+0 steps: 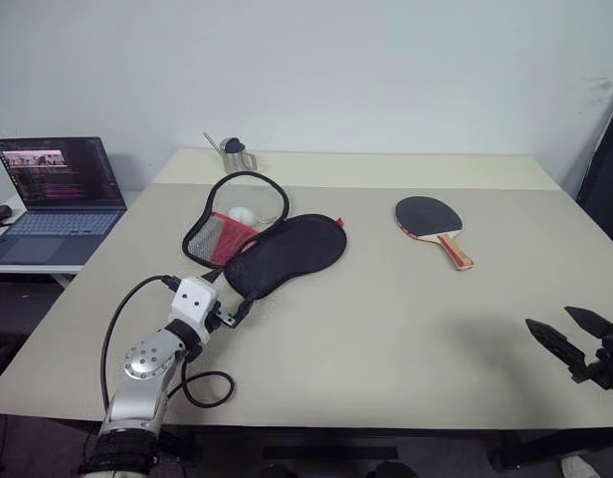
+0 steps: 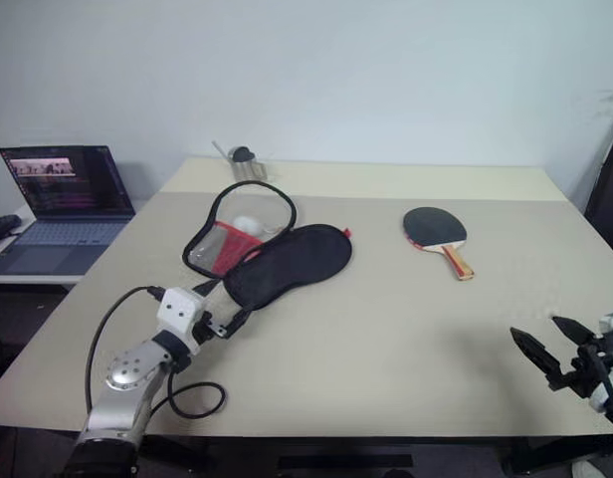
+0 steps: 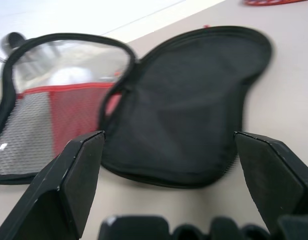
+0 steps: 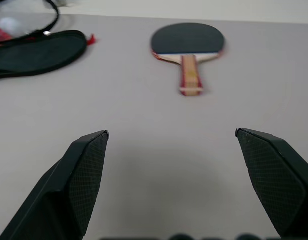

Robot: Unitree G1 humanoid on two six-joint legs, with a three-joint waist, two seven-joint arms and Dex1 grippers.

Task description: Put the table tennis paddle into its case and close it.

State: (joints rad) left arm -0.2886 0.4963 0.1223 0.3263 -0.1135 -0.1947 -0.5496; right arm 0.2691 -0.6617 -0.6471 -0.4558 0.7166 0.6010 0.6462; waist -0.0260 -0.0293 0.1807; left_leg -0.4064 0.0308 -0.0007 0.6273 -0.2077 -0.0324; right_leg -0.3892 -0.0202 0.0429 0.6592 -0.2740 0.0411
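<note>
Starting from my far left, a laptop (image 1: pixel 58 194) sits open on a side desk, off the table (image 1: pixel 386 339) at about nine o'clock. Next comes my left gripper (image 1: pixel 245 309), its fingers spread wide and holding nothing, pointing at the near end of the case (image 1: pixel 272 249). The case lies unzipped and folded open near the middle-left of the table: the mesh-and-red half stands propped up at about eleven o'clock from that gripper, a small white ball (image 1: pixel 244 214) showing behind its mesh, while the black half lies flat just ahead of the fingertips. A small metal can (image 1: pixel 237 154) stands at the far edge, beyond the case at twelve o'clock.

Further right, the table tennis paddle (image 1: pixel 431 221) rests flat on the table, black face up, handle pointing back toward me — well apart from the case, at roughly three o'clock of it. My right gripper (image 2: pixel 550 357) hovers over the near right corner of the table, fingers apart and empty, with the paddle ahead at about eleven o'clock.

I judge this as the reach stage: nothing is grasped, the case is already open. The next move calls for my right gripper to travel forward to the handle and close on it, while the left steadies the case — a thin handle lying flat will need a low, level approach.
</note>
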